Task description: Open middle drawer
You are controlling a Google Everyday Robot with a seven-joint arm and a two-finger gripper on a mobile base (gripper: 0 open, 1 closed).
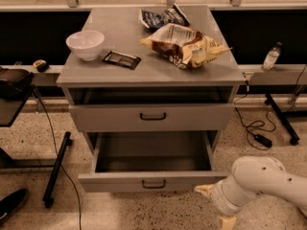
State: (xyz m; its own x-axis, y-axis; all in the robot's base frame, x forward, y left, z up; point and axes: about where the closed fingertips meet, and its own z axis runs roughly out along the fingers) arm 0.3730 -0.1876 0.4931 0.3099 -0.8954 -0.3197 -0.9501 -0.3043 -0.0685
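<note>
The middle drawer [115, 182] of the grey cabinet is pulled out. Its plain grey tray [152, 152] is exposed and looks empty, and its front panel carries a small black loop handle [153, 183]. My gripper [214, 207] is low at the bottom right, just beyond the right end of that front panel and apart from it. Its cream fingers [205, 189] are spread and hold nothing. The white arm [259, 188] runs off to the right.
The drawer above [153, 117] stands slightly out, with a dark gap over it. On the cabinet top [120, 75] are a white bowl [85, 44], a dark flat packet [122, 59] and two snack bags [184, 43]. A black stand [55, 169] and cables [254, 128] are on the floor.
</note>
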